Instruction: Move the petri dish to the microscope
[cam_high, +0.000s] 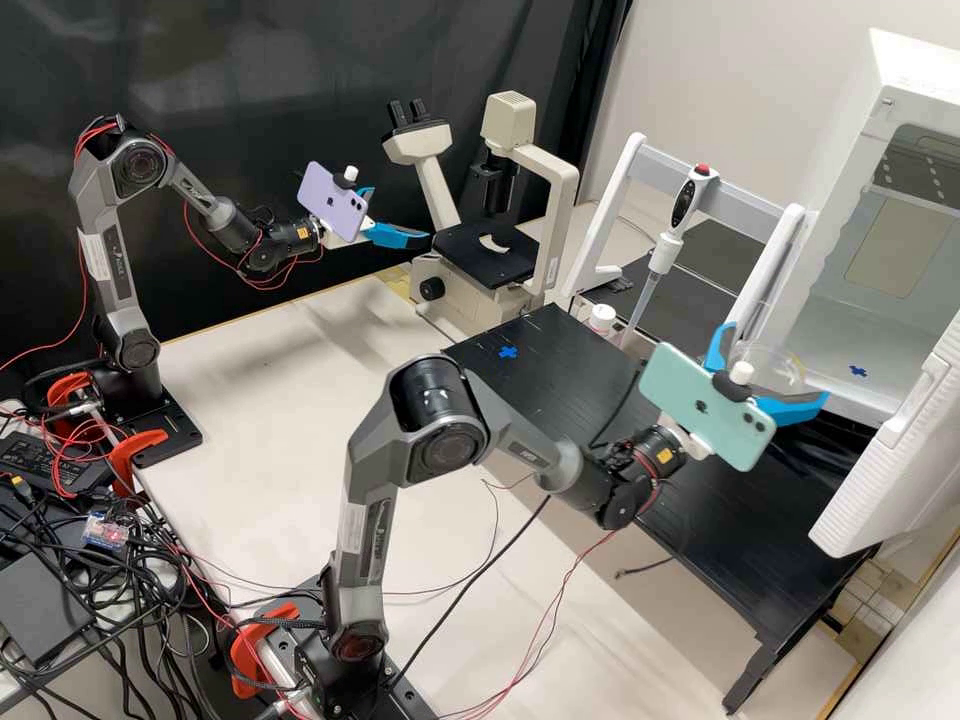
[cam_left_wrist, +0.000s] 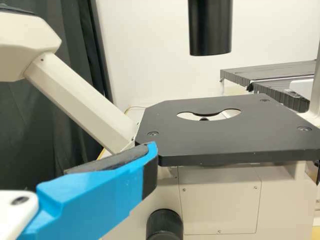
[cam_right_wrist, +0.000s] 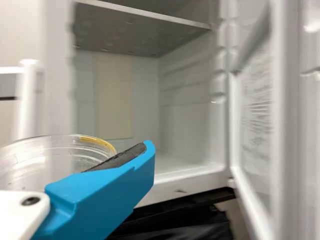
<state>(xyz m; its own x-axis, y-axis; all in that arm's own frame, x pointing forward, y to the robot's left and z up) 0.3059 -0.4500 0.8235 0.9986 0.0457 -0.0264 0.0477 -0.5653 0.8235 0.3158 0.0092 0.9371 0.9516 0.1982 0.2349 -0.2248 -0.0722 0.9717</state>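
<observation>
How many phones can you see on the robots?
2. The purple phone is on the left arm, near the microscope. The mint-green phone is on the right arm, near the petri dish.

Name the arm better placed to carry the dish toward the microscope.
Right, probably: the right gripper holds the petri dish; the left gripper, though nearer the microscope, is empty.

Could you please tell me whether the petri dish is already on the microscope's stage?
No, the petri dish is between the jaws of the right gripper, near the open white cabinet.
</observation>
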